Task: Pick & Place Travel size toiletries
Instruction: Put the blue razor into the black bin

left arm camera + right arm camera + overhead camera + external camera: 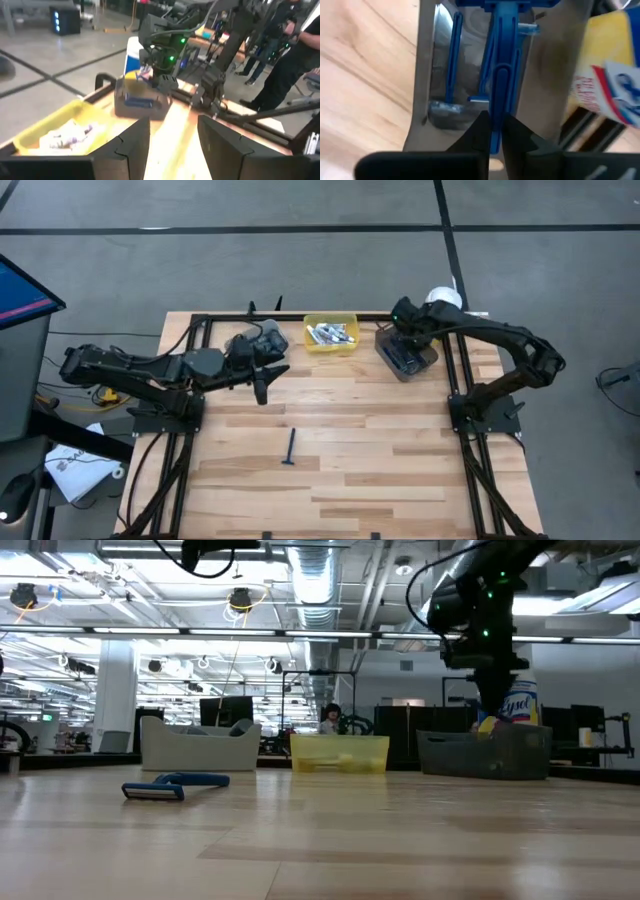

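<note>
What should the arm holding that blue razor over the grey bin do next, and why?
Probably open and let go. The right gripper is shut on a blue razor, hanging directly over the dark grey bin, where another razor already lies. The left gripper is moving, part open, in front of the light grey bin, and one more razor on the table awaits pickup.

You have a broad open stretch of pale wooden plank worktop (380, 450) across the near and middle part, broken only by one thin blue plastic razor (291, 448) lying flat near the centre. Along the far edge, the light grey plastic bin (262, 338), the yellow plastic bin (331, 333) and the dark grey plastic bin (405, 356) stand in a row with narrow gaps between them. The right gripper (404, 338) hangs over the dark grey bin, with the tall white wipes canister (518, 700) just behind it, and the left gripper (263, 383) is just in front of the light grey bin.
</note>
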`<state>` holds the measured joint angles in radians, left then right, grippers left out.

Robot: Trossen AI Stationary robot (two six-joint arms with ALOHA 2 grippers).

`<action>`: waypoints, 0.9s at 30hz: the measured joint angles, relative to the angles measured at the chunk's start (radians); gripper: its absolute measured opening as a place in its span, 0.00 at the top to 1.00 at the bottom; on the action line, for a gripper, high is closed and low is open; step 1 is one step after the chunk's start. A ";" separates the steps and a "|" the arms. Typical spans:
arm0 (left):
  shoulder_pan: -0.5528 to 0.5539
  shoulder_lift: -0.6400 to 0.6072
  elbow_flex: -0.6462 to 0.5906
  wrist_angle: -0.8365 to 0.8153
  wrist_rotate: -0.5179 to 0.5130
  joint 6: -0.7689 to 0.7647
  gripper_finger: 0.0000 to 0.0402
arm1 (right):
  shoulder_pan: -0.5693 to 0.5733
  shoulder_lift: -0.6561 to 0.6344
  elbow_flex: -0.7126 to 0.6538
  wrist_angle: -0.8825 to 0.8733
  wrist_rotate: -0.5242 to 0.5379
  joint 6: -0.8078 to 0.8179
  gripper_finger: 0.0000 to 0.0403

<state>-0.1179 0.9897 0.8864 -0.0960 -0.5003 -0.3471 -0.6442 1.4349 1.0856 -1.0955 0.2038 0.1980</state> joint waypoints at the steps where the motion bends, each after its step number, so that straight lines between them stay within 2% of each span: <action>1: -0.003 0.001 0.000 -0.015 0.000 -0.011 0.60 | 0.004 0.000 -0.021 0.018 0.001 0.010 0.94; 10: -0.084 0.029 -0.084 -0.064 0.001 -0.110 0.58 | 0.008 0.000 -0.060 0.056 0.007 0.013 0.77; 15: -0.136 0.095 -0.116 -0.064 0.001 -0.202 0.52 | 0.013 0.000 -0.060 0.057 0.006 0.001 0.55; 20: -0.190 0.225 -0.118 -0.090 0.012 -0.309 0.47 | 0.034 0.000 -0.060 0.062 0.006 0.003 0.35; 23: -0.219 0.321 -0.118 -0.103 0.015 -0.400 0.48 | 0.048 0.000 -0.060 0.062 0.007 0.005 0.31; 27: -0.253 0.449 -0.118 -0.107 0.046 -0.535 0.50 | 0.056 0.000 -0.060 0.064 0.007 0.004 0.30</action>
<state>-0.3710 1.4390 0.7681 -0.2031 -0.4539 -0.8816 -0.5883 1.4353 1.0254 -1.0313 0.2104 0.2024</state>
